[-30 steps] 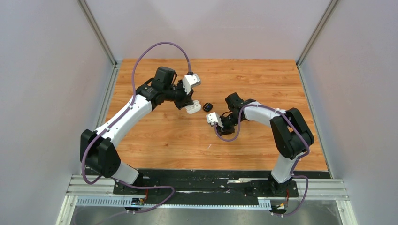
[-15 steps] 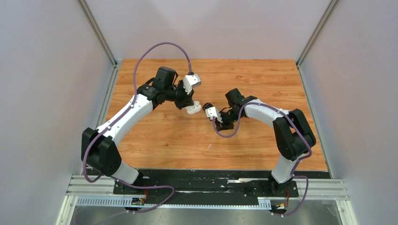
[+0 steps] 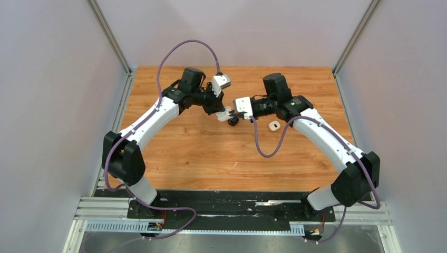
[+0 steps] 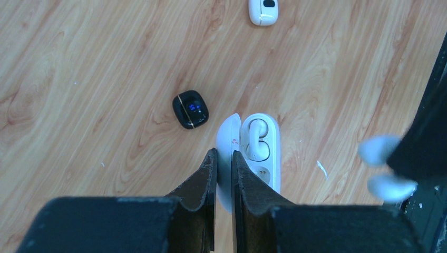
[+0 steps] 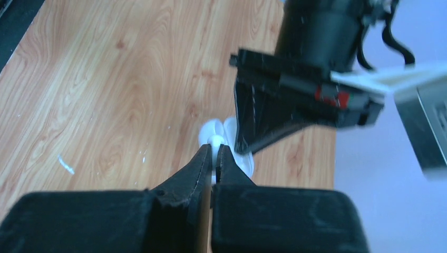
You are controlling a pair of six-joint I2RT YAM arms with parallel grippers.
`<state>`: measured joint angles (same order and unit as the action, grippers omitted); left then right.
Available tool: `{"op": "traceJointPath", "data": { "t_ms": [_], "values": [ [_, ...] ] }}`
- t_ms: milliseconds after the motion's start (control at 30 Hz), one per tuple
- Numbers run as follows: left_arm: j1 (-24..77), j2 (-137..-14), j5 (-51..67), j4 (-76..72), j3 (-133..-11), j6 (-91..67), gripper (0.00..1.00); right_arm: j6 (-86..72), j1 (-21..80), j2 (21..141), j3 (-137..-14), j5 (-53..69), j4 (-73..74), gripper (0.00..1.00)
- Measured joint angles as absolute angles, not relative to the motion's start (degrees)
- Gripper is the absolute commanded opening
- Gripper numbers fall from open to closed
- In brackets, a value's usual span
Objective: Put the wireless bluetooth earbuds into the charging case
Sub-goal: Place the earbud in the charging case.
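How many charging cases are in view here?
3: an open white case clamped by its lid in the left fingers, a black case beside it, another white case farther off. None seems hidden.

Wooden table [image 3: 184, 153] bears black case [image 3: 232, 122] and white case [image 3: 273, 126].

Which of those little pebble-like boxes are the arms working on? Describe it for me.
Middle of the wooden table, where both arms meet. The left gripper pinches the lid of a white charging case. It is the only case held, lid open, a white earbud seated inside; the black case and other white case lie free.
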<state>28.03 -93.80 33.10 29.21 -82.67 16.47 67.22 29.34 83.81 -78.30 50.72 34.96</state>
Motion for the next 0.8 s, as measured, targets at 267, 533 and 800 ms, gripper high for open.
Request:
{"op": "traceJointPath", "data": {
  "t_ms": [267,533,800],
  "values": [
    [28.42,-94.11,34.70,29.15,-83.83,16.25,0.00,67.77,33.85,87.15,-79.07,50.48,30.70,0.00],
    [30.06,-94.02,35.79,30.94,-83.83,17.74,0.00,68.95,33.85,89.71,-79.50,49.36,30.50,0.00],
    [30.68,-93.12,35.31,32.21,-83.83,20.36,0.00,69.56,33.85,90.83,-81.76,48.62,32.05,0.00]
  ]
}}
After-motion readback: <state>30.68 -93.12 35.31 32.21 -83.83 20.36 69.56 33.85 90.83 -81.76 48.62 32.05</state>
